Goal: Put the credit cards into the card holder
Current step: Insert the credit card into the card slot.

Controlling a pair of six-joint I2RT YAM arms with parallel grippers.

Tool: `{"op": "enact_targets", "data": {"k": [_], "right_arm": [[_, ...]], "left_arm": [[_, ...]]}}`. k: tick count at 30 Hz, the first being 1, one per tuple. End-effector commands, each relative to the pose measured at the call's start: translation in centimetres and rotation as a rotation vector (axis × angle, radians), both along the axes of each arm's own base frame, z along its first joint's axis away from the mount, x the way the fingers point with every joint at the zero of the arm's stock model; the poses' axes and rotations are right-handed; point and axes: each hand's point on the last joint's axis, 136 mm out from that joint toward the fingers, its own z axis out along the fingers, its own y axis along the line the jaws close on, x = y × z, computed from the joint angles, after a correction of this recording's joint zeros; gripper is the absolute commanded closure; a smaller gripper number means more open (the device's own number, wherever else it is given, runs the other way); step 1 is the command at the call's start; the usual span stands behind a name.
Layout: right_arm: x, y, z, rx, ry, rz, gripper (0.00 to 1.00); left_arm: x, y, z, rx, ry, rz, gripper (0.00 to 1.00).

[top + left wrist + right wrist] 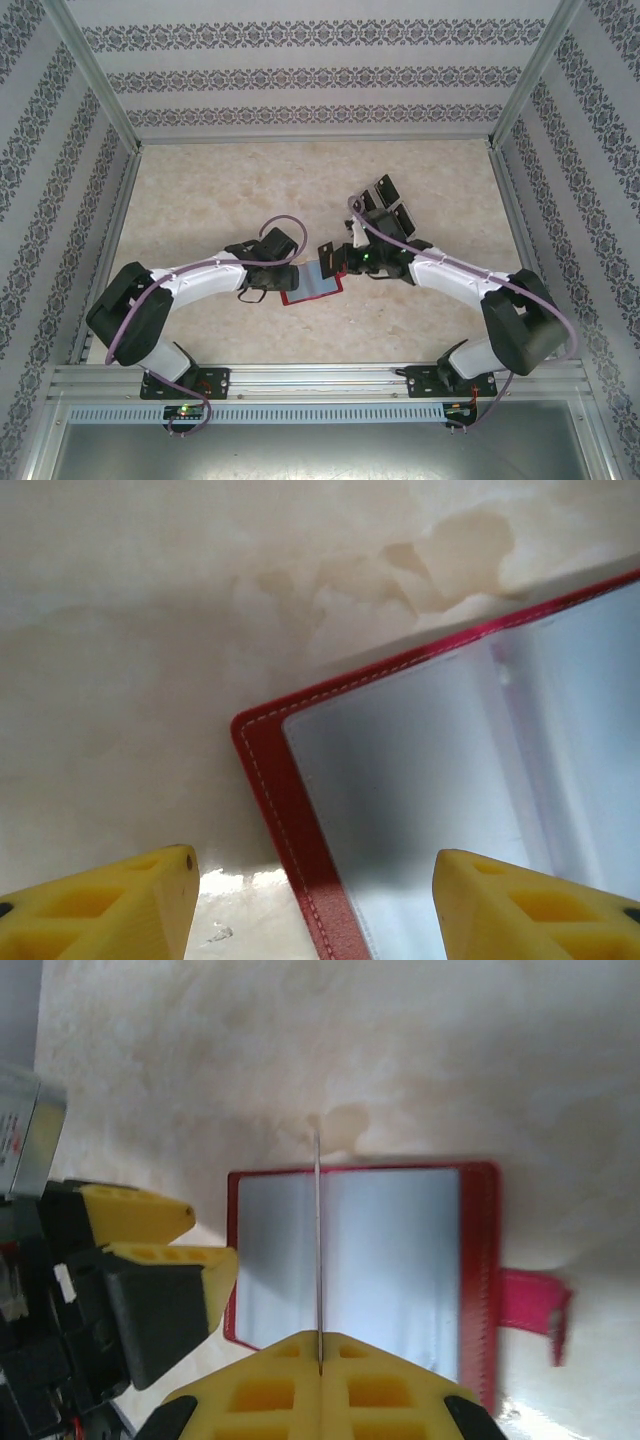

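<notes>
Card holder (pixel 312 287) lies opened flat on the desk (pixel 200 200), just to the 6 o'clock side of the middle in the overhead view. It is red with white stitching and has greyish clear pockets facing up. From the right wrist camera I see its snap tab (pixel 535 1305) sticking out flat at the 3 o'clock side.

Left gripper (pixel 283 283) sits low at the card holder's 9 o'clock edge. Through its own camera the jaws are spread. One yellow fingertip (pixel 120 905) is over bare desk and the other is over a clear pocket, with the stitched corner of the wallet (pixel 300 810) between them. I cannot tell whether either tip touches. The right wrist view also catches this gripper (pixel 210 1240) at the wallet's 9 o'clock edge.

Right gripper (pixel 320 1345) has its jaws pressed together, pinching one credit card (pixel 318 1240). The card is seen edge-on as a thin dark line standing over the open pockets (pixel 390 1260). I cannot tell whether its far edge touches them. From overhead, this gripper (pixel 345 258) and its card (pixel 327 256) hang at the wallet's 12 to 1 o'clock side.

Spare credit cards (pixel 388 203) are dark rectangles farther out at 1 o'clock, beside the right arm. I cannot tell how they are propped.
</notes>
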Motion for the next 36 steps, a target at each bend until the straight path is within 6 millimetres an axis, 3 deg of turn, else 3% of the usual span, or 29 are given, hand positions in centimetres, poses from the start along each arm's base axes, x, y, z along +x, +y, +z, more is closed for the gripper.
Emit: {"op": "enact_targets", "data": {"k": [1,9,36], "right_arm": [[0.2,1.9,1.0,0.103,-0.046,0.002,1.0],[-0.3,2.4,-1.1,0.131,-0.036,0.013,1.0],[-2.0,3.5,-6.3,0.171,0.062,0.092,1.0]], "left_arm": [[-0.9,1.1,-0.8,0.095,0.026,-0.017,0.36],[-1.5,2.9,-1.8,0.201,0.058,0.008,0.37],[-1.5,3.0,-2.5,0.215,0.073,0.018,0.37]]}}
